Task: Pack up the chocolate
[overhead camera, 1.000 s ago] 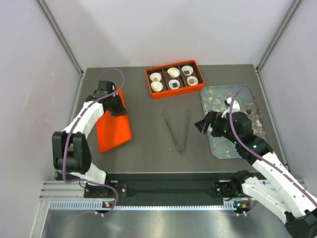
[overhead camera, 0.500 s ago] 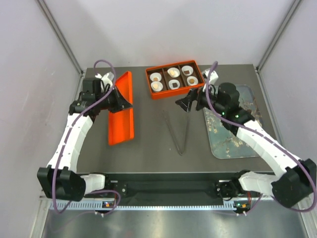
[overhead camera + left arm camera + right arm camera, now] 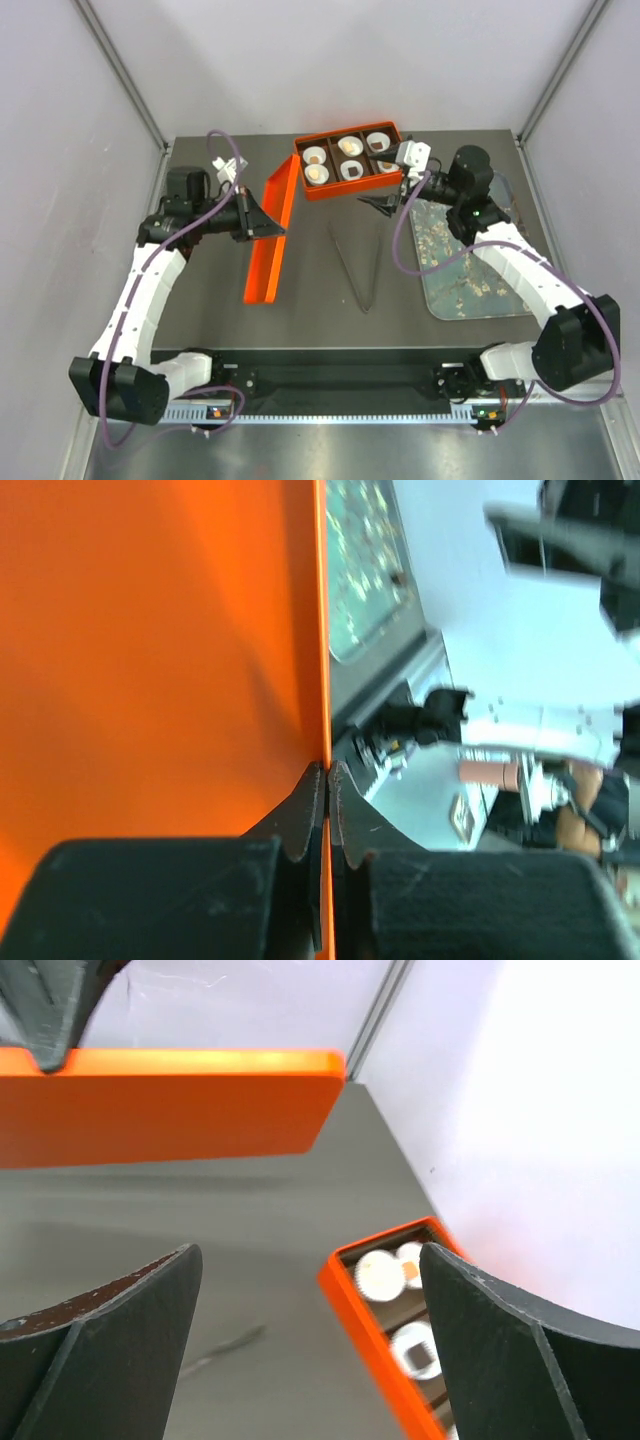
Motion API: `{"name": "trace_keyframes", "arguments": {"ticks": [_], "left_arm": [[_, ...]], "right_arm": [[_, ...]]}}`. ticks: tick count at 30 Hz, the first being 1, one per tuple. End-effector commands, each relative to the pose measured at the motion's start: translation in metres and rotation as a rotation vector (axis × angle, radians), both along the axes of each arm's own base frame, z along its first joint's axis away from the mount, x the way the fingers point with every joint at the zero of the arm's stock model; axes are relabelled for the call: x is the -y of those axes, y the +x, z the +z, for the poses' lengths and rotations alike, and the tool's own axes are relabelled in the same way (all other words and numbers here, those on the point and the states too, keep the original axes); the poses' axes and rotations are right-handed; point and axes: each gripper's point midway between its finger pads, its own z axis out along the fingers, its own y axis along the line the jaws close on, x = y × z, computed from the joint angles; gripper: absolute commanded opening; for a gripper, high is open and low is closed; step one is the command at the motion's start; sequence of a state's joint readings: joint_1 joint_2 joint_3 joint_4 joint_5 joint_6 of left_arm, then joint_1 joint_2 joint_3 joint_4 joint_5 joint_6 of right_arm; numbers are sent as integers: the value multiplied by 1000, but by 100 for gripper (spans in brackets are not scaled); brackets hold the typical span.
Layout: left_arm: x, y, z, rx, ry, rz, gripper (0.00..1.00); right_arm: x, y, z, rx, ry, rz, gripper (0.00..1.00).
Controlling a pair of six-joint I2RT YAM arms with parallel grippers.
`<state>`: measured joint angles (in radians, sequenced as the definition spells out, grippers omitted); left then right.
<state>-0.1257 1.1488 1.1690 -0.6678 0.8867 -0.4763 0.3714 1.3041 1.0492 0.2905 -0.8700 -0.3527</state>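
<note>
Nearest to us, the table carries a pair of thin metal tongs, lying flat in the middle with their joined end toward us and their two legs spread toward the far side. They lie between the left arm's load and the grey-blue tray at the right, whose blossom print is in plain view.

Left of the tongs, the left gripper is clamped on the orange lid. The left wrist view shows both fingertips pinched onto its thin rim. The lid stands tilted up on its long side, almost edge-on to the top camera. Its far end comes close to the left wall of the orange box, and in the right wrist view bare table shows between the two.

Farther back, the right gripper hangs just beside the box's near right corner, with its fingers spread wide and nothing between them. The box sits at the far middle of the table. The chocolate is inside it, one small brown or tan lump in each of the six white paper cups.

A second ago the lid lay nearly flat at the left of the table. Since then it has been raised steeply and carried toward the middle, close to the box. The right arm was then over the near left part of the tray with its fingers fully spread. It has swung to the far side beside the box, uncovering the tray, and its fingers have narrowed slightly. The tongs, the box and the tray have not moved.
</note>
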Motion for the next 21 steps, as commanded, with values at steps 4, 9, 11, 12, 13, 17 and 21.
{"name": "trace_keyframes", "arguments": {"ticks": [4,9,11,12,13,17,21], "left_arm": [[47,-37,18,112,-11,-258,0],[66,-49,24,164,30,-333,0],[71,-53,29,187,34,-362,0],[72,-54,31,191,34,-365,0],[73,-56,35,201,29,-372,0],[75,-59,36,204,23,-389,0],[79,-66,36,200,6,-434,0]], "right_arm": [[10,-3,30,227,-46,220,90],[12,-2,21,248,-56,328,90],[12,-2,21,253,-55,349,89],[11,-3,18,244,-54,376,89],[10,-4,18,244,-52,391,88],[9,-13,11,236,-45,468,87],[8,-12,6,236,-45,487,86]]}}
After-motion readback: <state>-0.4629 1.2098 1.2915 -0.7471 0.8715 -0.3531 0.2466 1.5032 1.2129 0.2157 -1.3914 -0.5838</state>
